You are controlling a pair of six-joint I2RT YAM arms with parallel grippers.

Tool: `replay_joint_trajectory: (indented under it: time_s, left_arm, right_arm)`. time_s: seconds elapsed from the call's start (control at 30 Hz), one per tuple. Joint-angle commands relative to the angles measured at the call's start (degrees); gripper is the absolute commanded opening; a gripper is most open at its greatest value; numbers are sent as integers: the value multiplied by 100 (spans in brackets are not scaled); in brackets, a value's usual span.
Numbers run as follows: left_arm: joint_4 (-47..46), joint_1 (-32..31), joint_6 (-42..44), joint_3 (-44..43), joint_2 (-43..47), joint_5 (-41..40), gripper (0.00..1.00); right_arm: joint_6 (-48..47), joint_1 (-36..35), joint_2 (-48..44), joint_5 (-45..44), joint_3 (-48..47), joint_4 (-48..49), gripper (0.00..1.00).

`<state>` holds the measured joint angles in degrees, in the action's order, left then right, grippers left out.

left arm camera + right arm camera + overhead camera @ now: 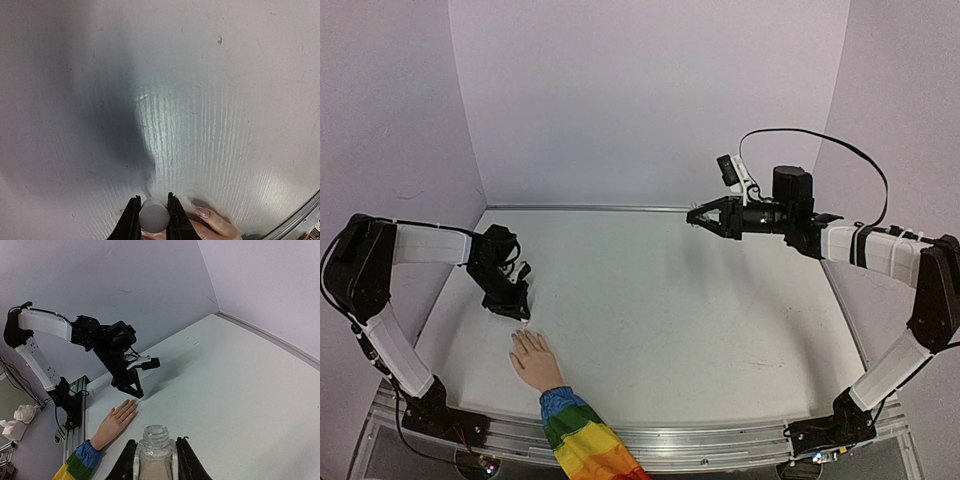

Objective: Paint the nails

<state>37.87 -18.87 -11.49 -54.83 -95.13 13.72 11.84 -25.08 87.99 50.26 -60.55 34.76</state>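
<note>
The mannequin hand (pixel 533 360) lies flat at the table's near left, rainbow sleeve (pixel 582 445) behind it, its pale nails (pixel 525 336) pointing away. My left gripper (pixel 520 312) points down right at the fingertips, shut on a round whitish cap (pixel 153 216); whatever hangs under the cap is hidden. One nail (pixel 203 212) shows just right of the fingers. My right gripper (pixel 692 217) hovers high at the back right, shut on a clear uncapped bottle (pixel 156 452) with pale liquid. The right wrist view also shows the hand (pixel 114 421) and the left gripper (pixel 136 390) at its nails (pixel 131 402).
White table (pixel 670 300) with lilac walls on three sides. A metal rail (pixel 720 440) runs along the near edge between the arm bases. Crumpled tissues (pixel 15 422) lie off the table to the left.
</note>
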Motion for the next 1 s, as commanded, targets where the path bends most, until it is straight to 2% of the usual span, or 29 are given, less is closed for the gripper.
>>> replay_joint_trajectory:
  time_s: [0.0, 0.33, 0.57, 0.97]
  left_arm:
    - [-49, -18, 145, -303, 29, -122, 0]
    - [180, -18, 122, -328, 370, -198, 0]
    - [245, -18, -65, -228, 683, 69, 0]
    - [238, -63, -108, -167, 484, 169, 0]
  right_arm:
    - [34, 12, -1, 195, -106, 347, 0]
    - [38, 19, 26, 220, -123, 347, 0]
    - [38, 19, 26, 234, -98, 356, 0]
    - [29, 16, -17, 232, -46, 356, 0]
